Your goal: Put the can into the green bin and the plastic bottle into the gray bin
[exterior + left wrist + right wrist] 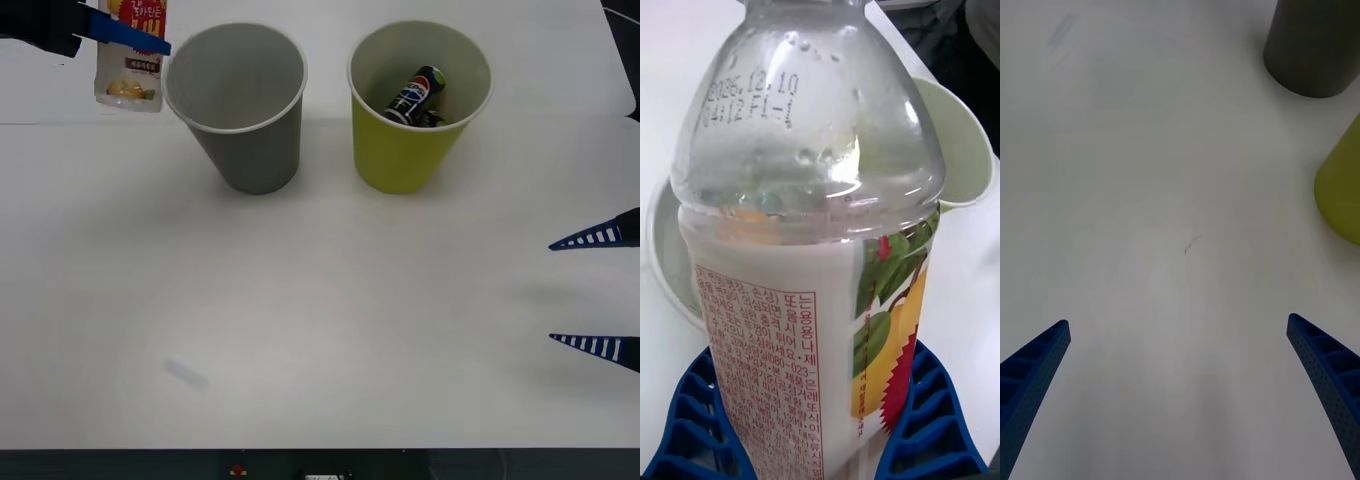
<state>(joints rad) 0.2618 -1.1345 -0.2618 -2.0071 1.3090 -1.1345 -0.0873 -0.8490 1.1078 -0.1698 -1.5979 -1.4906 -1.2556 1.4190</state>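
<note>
One move remains: left pincer (135,35), clamped on the upright plastic bottle (130,75), hangs just left of the gray bin (250,150); right pincer (595,292) gapes empty

The two big cups stand side by side at the far part of the white table (320,330), near each other but not touching, with a thin gap between them. The gray bin (240,110) has a wide open mouth and looks bare inside. Just beside its rim, on the left, the left gripper (125,32) hangs up high, squeezing the plastic bottle (130,75). The green bin (415,110) is open too, but the can (418,95) lies tilted in it and takes up some room. The right gripper (598,292) sits at the right edge with its fingers wide apart, well away from both cups. The near table is flat and bare.
</note>
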